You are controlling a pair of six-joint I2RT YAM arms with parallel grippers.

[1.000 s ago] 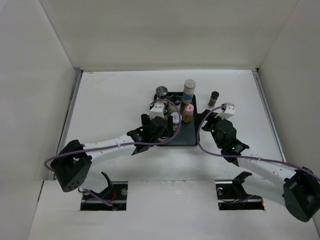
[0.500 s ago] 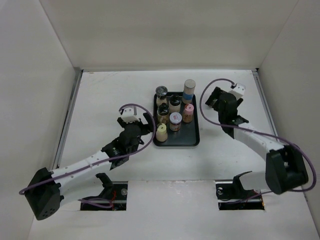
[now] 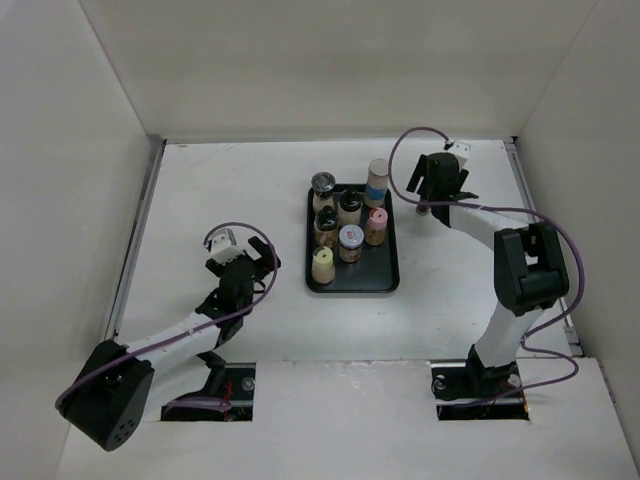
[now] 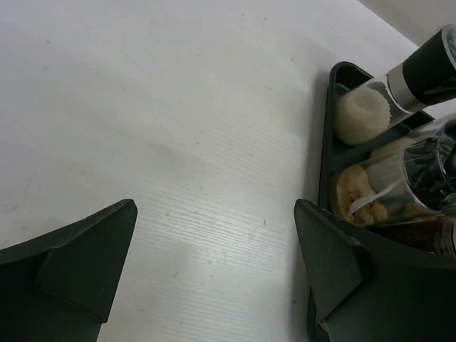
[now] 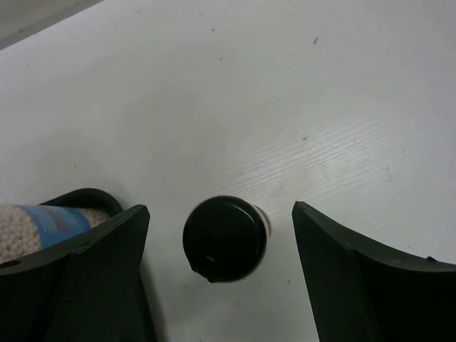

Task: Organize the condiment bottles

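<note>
Several condiment bottles stand in the black tray (image 3: 392, 268): a silvery-capped one (image 3: 323, 183), a tall blue-labelled one (image 3: 377, 180), a pink-capped one (image 3: 377, 226) and a cream-capped one (image 3: 323, 266) among them. One black-capped bottle (image 5: 224, 239) stands alone on the table to the right of the tray, mostly hidden under my right gripper (image 3: 424, 198) in the top view. My right gripper (image 5: 221, 214) is open, with a finger on either side of that bottle and not touching it. My left gripper (image 3: 266, 258) is open and empty over bare table left of the tray.
In the left wrist view the tray's left rim (image 4: 326, 142) and the bottles in it (image 4: 399, 185) lie just right of my open left gripper (image 4: 215, 210). In the right wrist view the tray's corner (image 5: 92, 196) and the blue-labelled bottle (image 5: 43, 224) lie just left of my left finger. White walls enclose the table.
My left arm has drawn back from the tray to the near left. My right arm has swung to the far right and now hangs over the lone black-capped bottle.
</note>
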